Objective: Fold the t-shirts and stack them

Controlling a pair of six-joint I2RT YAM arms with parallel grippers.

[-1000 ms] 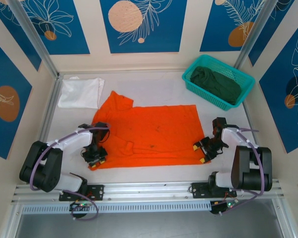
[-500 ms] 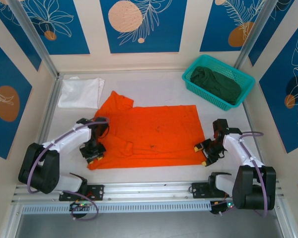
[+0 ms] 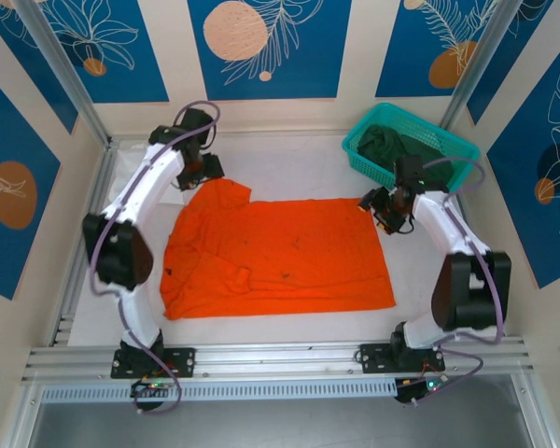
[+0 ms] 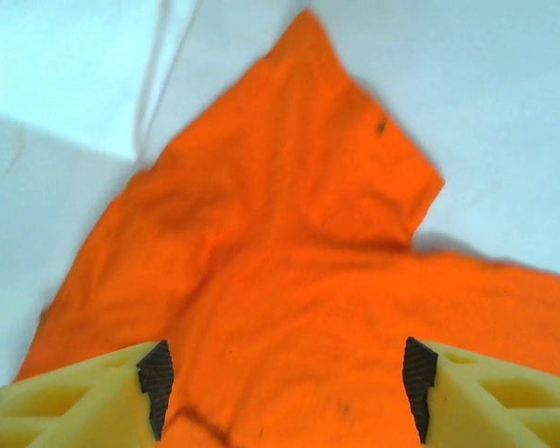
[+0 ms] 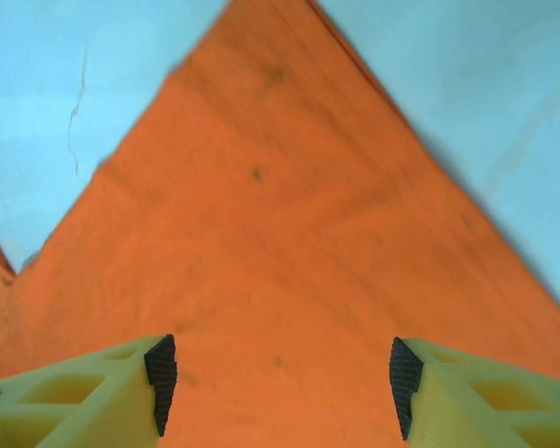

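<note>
Limp, light orange t-shirt flat on the desk: left tool and right tool, both open and empty, above its far corners, probably the best holds.

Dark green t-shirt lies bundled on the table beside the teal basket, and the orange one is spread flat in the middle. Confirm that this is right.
Not quite. The dark green t-shirt lies bundled inside the teal basket, not beside it, as the top external view shows. The orange t-shirt is indeed spread flat in the middle.
</note>
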